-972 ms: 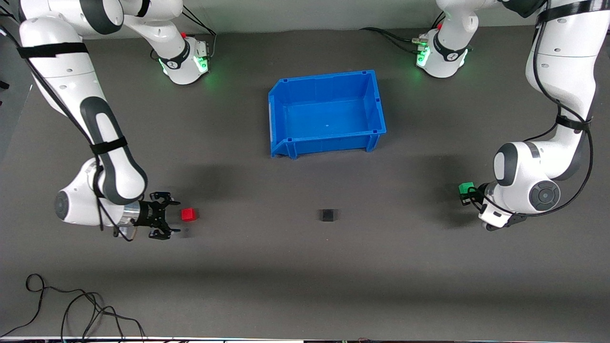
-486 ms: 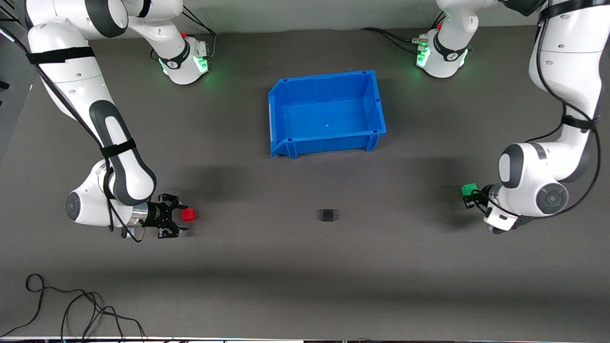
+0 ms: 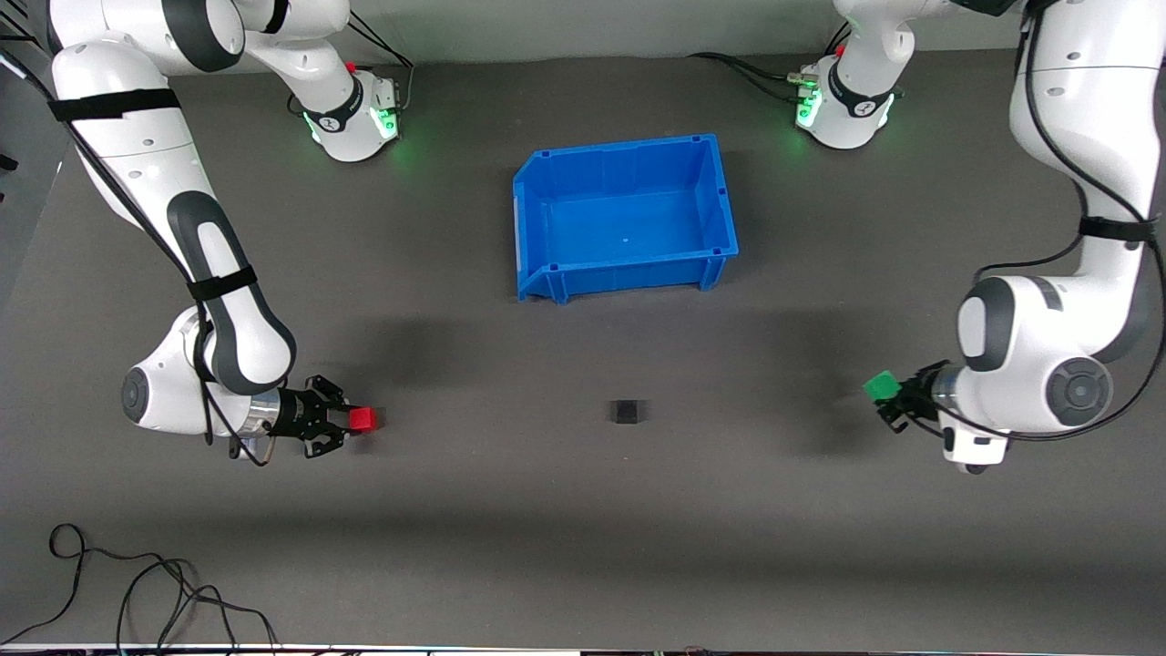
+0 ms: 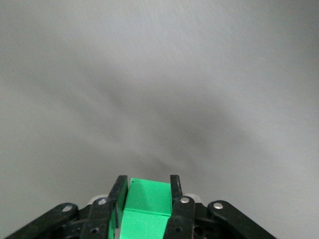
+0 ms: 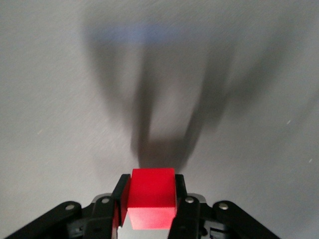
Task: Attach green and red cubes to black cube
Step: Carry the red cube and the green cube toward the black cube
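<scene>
The red cube (image 3: 363,419) is pinched between the fingers of my right gripper (image 3: 352,422), low at the grey mat toward the right arm's end; in the right wrist view the cube (image 5: 152,195) fills the gap of the gripper (image 5: 151,179). My left gripper (image 3: 889,395) is shut on the green cube (image 3: 880,385) and holds it above the mat toward the left arm's end; the left wrist view shows the cube (image 4: 147,201) clamped in the gripper (image 4: 147,180). The black cube (image 3: 626,412) sits alone on the mat between the two grippers.
An empty blue bin (image 3: 720,196) stands farther from the front camera than the black cube, mid-table. A loose black cable (image 3: 137,592) lies at the front edge toward the right arm's end. The arm bases (image 3: 351,114) stand along the back.
My right gripper moved up to the red cube and closed on it. My left gripper carried the green cube a little toward the black cube.
</scene>
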Controlling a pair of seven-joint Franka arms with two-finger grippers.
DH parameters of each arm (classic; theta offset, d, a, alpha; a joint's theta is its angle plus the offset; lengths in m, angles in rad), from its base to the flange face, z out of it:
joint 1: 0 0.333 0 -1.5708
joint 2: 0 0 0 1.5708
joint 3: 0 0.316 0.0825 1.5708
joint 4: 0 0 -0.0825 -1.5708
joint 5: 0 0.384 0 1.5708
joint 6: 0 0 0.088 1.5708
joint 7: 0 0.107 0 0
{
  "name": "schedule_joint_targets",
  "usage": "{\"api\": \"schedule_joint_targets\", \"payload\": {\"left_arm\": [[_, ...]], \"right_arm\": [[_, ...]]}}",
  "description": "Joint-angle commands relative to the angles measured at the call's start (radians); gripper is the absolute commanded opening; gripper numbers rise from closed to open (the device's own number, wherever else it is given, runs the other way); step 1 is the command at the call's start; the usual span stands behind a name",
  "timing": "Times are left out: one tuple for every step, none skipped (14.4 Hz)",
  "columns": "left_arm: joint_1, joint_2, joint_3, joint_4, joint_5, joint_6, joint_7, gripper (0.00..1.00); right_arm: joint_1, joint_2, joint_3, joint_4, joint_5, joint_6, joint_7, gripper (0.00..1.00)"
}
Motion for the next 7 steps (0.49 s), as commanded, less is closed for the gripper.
{"api": "schedule_joint_targets", "payload": {"left_arm": [[-0.037,0.022,0.004,0.031,-0.081,-0.012,-0.230,0.01],[-0.044,0.025,0.001,0.031,-0.081,-0.005,-0.307,0.01],[-0.068,0.038,-0.006,0.035,-0.083,0.003,-0.394,0.01],[-0.100,0.056,-0.007,0.050,-0.081,0.015,-0.498,0.01],[-0.146,0.088,-0.007,0.070,-0.070,0.055,-0.627,0.01],[-0.192,0.126,0.000,0.090,-0.066,0.104,-0.760,0.01],[-0.221,0.160,0.003,0.118,-0.047,0.159,-0.877,0.01]], "right_arm": [[0.052,-0.013,-0.004,0.056,0.023,-0.038,0.083,0.27],[0.081,-0.013,-0.004,0.076,0.023,-0.038,0.129,0.27],[0.110,-0.013,-0.006,0.090,0.023,-0.037,0.172,0.27],[0.141,-0.013,-0.004,0.104,0.023,-0.035,0.213,0.27],[0.173,-0.010,-0.004,0.121,0.027,-0.029,0.252,0.27],[0.199,0.001,-0.004,0.139,0.038,-0.025,0.290,0.27],[0.230,0.009,-0.006,0.159,0.052,-0.013,0.322,0.27]]}}
